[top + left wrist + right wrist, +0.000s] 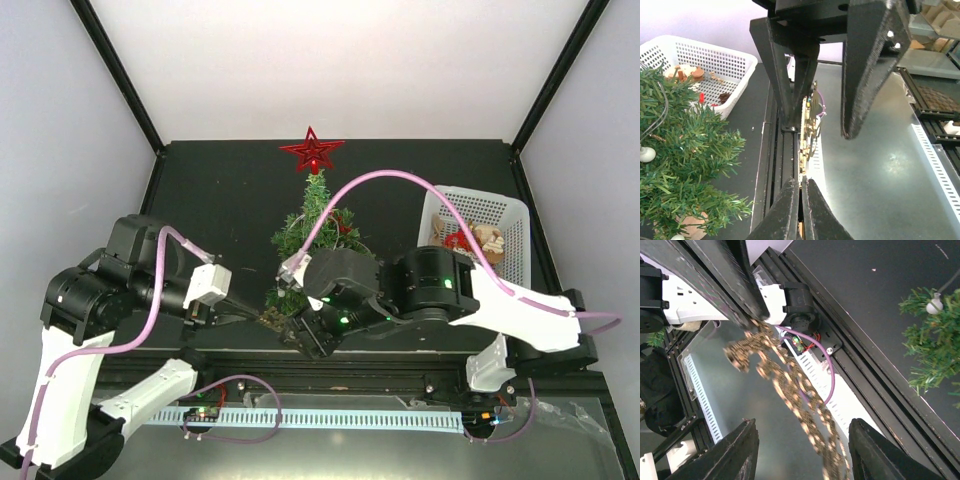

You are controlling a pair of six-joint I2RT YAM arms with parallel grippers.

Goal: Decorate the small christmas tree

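White-walled booth, matte black bench (220, 190), bare sheet metal (880, 165) along the near edge.

Top cam: the small christmas tree (318, 232) stands mid-bench. It's a dark green cone with bristly needles and a glossy red star (313, 153) at its 12 o'clock. A white plastic lattice basket (505, 215) sits at the tree's 3 o'clock, apart from it, with small ornaments inside. Both claws meet at the tree's 6 o'clock near its foot. The left claw (262, 318) comes in from 9 and the right claw (305, 345) from 3. From up here I can't tell what either one has.

Left wrist cam fills that in. The left claw is pressed together, pinching a flat gold openwork ornament (810, 120) that runs up edge-on from its tips. The right claw's black fingers (865, 75) stand well apart across from it. The tree is at 9 o'clock of this frame, with a white ball (647, 154) on a thin wire and a tan base (692, 227) under the lowest branches.

Right wrist cam: the ornament shows as a motion-blurred, slanted gold openwork shape. It sticks out from the left claw at 11 o'clock and passes through the gap of the spread right claw at 6 o'clock, unclamped. Tree tips and a white ball are at 3 o'clock.
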